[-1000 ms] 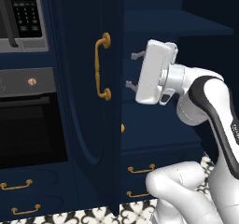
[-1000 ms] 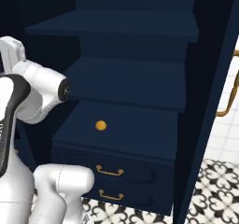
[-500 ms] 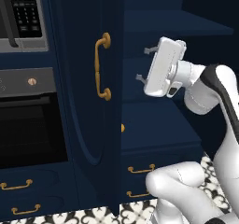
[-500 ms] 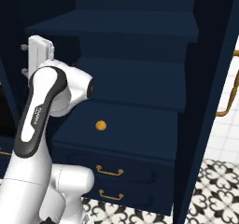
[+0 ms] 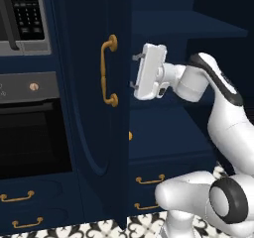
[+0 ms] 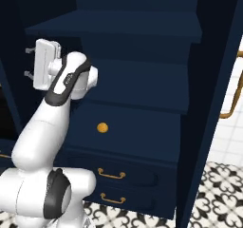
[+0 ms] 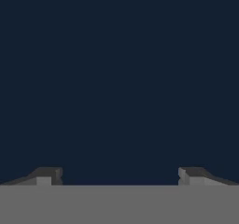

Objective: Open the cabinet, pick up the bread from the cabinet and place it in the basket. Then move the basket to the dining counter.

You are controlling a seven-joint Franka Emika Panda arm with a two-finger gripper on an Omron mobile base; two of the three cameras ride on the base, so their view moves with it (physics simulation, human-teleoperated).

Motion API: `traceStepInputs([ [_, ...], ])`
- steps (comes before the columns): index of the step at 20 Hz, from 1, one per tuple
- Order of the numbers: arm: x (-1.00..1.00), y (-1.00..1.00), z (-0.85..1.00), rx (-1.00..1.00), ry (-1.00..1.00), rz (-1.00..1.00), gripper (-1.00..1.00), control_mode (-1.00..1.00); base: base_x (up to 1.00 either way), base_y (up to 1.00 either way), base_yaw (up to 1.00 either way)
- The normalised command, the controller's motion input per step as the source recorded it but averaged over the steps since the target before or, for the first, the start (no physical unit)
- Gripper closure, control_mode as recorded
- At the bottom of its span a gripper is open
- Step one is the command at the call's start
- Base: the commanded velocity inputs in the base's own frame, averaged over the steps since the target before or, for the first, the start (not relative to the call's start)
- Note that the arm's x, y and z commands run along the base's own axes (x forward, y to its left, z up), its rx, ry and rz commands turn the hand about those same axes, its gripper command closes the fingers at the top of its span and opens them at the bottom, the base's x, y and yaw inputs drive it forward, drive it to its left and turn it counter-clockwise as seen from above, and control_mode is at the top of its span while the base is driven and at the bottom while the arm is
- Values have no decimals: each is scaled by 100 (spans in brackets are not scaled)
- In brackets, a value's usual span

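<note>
Beside the cabinet (image 5: 94, 133) door, the gripper (image 5: 134, 71) gapes empty; right base view shows bread (image 6: 102, 127), apparently.

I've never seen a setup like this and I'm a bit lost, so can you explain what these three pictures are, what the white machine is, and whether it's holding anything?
These are rendered pictures of a simulated kitchen. The white jointed machine is a robot arm on a driving base. Two cameras ride on that base, one looking from behind-left, one from behind-right. The third sits on the arm's hand and looks along its two small dark fingers, facing plain navy.

The arm reaches toward a tall dark navy pantry cabinet, whose doors stand open, showing navy shelves. A long curved brass handle is on the left door. A small golden-orange lump, the bread, lies on a lower shelf.

The gripper is open and empty, beside the left door's edge.
</note>
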Motion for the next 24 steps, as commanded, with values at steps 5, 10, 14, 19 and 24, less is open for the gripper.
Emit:
traceStepInputs([
  [5,14,100,-12,-2,0,33,-100,-100,0,0,0],
  [10,-50,100,-7,-2,0,30,-100,-100,0,0,0],
  [14,-90,100,-12,0,-4,5,-100,-100,0,0,0],
  [19,-52,90,0,0,-28,-11,-100,-100,0,0,0],
  [24,0,-11,1,0,-2,-1,-100,-100,0,0,0],
])
